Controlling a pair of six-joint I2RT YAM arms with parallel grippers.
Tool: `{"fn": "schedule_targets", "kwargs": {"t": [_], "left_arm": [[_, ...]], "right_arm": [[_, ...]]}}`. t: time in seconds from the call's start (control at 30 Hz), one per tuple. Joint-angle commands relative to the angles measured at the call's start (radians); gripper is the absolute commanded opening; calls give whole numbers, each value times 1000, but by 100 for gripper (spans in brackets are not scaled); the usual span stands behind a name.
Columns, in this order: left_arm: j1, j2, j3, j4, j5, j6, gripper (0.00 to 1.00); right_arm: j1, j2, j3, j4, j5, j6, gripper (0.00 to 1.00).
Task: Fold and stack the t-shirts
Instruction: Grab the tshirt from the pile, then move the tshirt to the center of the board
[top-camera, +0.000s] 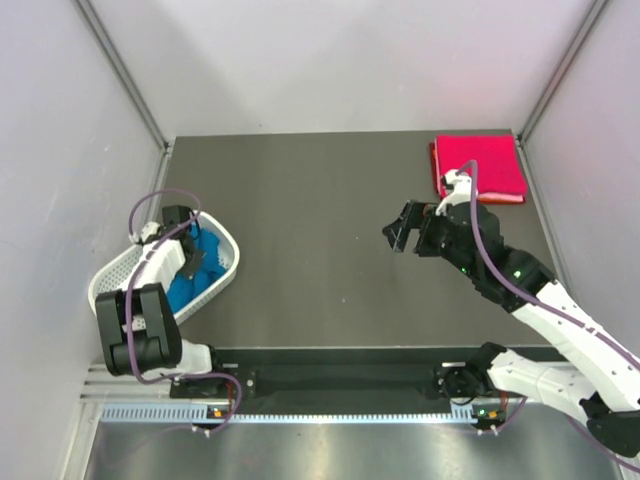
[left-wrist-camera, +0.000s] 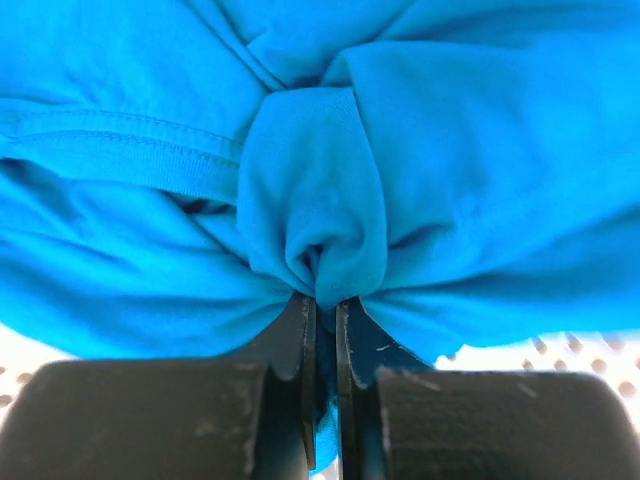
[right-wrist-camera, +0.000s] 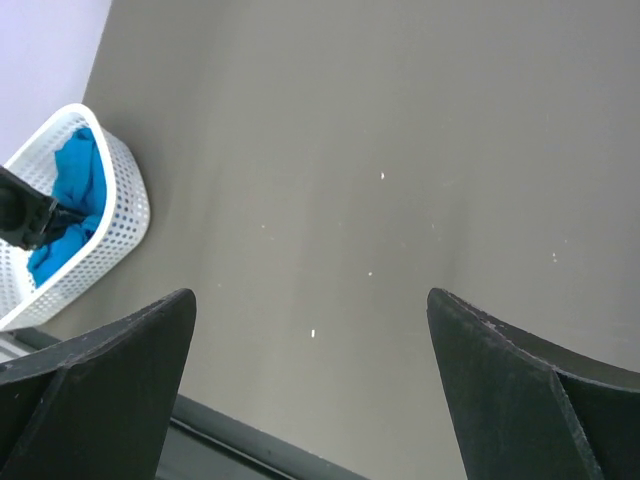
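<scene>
Left gripper (left-wrist-camera: 322, 302) pinches blue t-shirt (left-wrist-camera: 312, 190), probably in basket (top-camera: 110, 275).

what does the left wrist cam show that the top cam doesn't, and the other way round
Only the left wrist: the left gripper shut on a bunched fold of the blue t-shirt, with a stitched hem visible. Only the top: the folded pink-red t-shirt at the far right corner of the table, and the open right gripper held above the table. Both: the blue t-shirt in the white mesh basket.
</scene>
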Motion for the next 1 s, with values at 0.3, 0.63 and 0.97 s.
{"fn": "schedule_targets", "kwargs": {"t": [0.3,0.63,0.97], "left_arm": [[4,-348,394,-162,-42,169,0],[-16,-258,839,350,794,-108,0],[-579,23,1044,640,826,-123,0]], "right_arm": [[5,-40,62,-5,7,-17,100],[5,-44,124,-49,41,-14,100],[5,-68,123,-69,64,26,100]]}}
